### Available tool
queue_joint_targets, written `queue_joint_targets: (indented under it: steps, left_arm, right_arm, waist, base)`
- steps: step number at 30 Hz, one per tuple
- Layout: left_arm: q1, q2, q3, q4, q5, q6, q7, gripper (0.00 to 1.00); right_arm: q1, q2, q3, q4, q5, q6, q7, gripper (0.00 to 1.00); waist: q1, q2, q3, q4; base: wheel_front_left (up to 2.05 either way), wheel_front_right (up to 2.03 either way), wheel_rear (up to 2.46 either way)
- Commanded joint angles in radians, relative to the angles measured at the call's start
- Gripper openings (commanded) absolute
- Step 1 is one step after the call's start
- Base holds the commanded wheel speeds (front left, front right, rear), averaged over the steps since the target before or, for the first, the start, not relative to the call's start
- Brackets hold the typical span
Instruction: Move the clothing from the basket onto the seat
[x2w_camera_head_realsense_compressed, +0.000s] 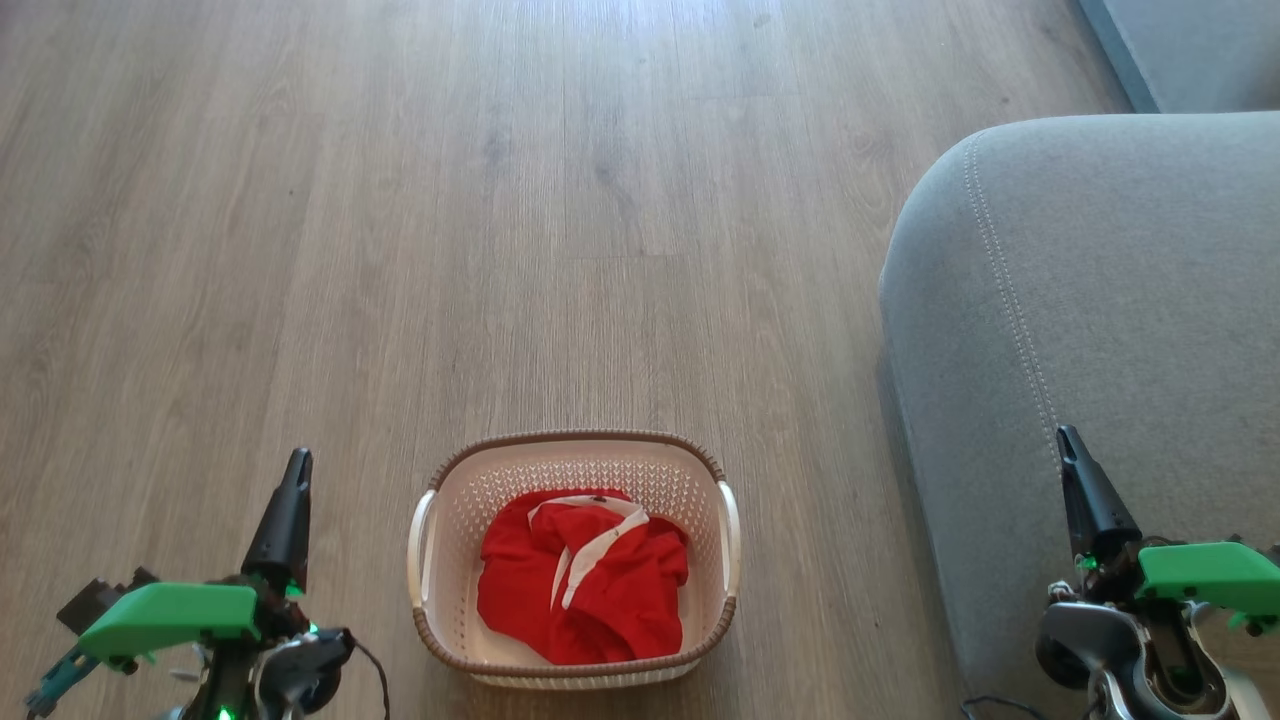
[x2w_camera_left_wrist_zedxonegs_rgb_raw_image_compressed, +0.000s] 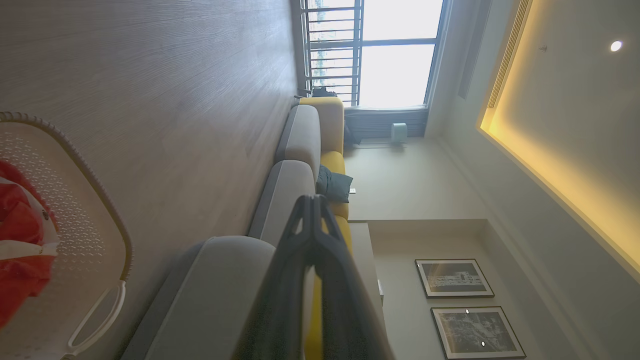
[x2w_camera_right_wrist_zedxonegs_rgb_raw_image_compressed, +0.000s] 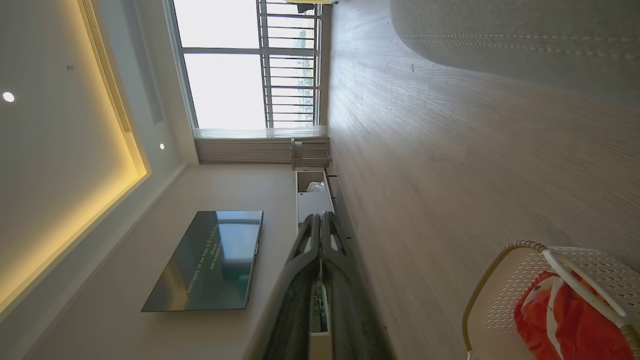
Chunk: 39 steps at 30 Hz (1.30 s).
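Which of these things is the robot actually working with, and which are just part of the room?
Part of the job: red clothing, white basket, grey seat.
Just around: television, framed pictures, window, dark cushion.

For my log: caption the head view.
Red clothing in the basket on the floor, seat at right, left gripper and right gripper shut, holding nothing.
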Motion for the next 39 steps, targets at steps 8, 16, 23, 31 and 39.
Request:
queue_joint_targets:
  steps: [8,16,23,31,39]
  left_arm:
    - [-0.048,0.009,0.032,-0.029,0.008,-0.009,0.008,0.0]
    - [-0.048,0.009,0.032,-0.029,0.007,-0.009,0.008,0.0]
    - [-0.048,0.009,0.032,-0.029,0.007,-0.009,0.008,0.0]
    - [-0.048,0.009,0.032,-0.029,0.007,-0.009,0.008,0.0]
    - [0.006,-0.002,-0.001,0.02,-0.001,0.002,-0.002,1.0]
  right_arm:
    - [-0.051,0.001,0.017,-0.032,-0.01,0.0,0.006,0.0]
    - [-0.051,0.001,0.017,-0.032,-0.01,0.0,0.006,0.0]
    - [-0.051,0.001,0.017,-0.032,-0.01,0.0,0.006,0.0]
    - [-0.051,0.001,0.017,-0.032,-0.01,0.0,0.006,0.0]
    - [0.007,0.0,0.004,0.021,0.0,0.0,0.0,1.0]
  waist:
    - [0.0,0.0,0.0,0.0]
    - [0.0,0.0,0.0,0.0]
    - [0.0,0.0,0.0,0.0]
    - [0.0,0.0,0.0,0.0]
    - [0.0,0.0,0.0,0.0]
  base:
    - [0.0,0.0,0.0]
    - [0.0,0.0,0.0]
    - [0.0,0.0,0.0]
    - [0.0,0.0,0.0]
    - [0.0,0.0,0.0]
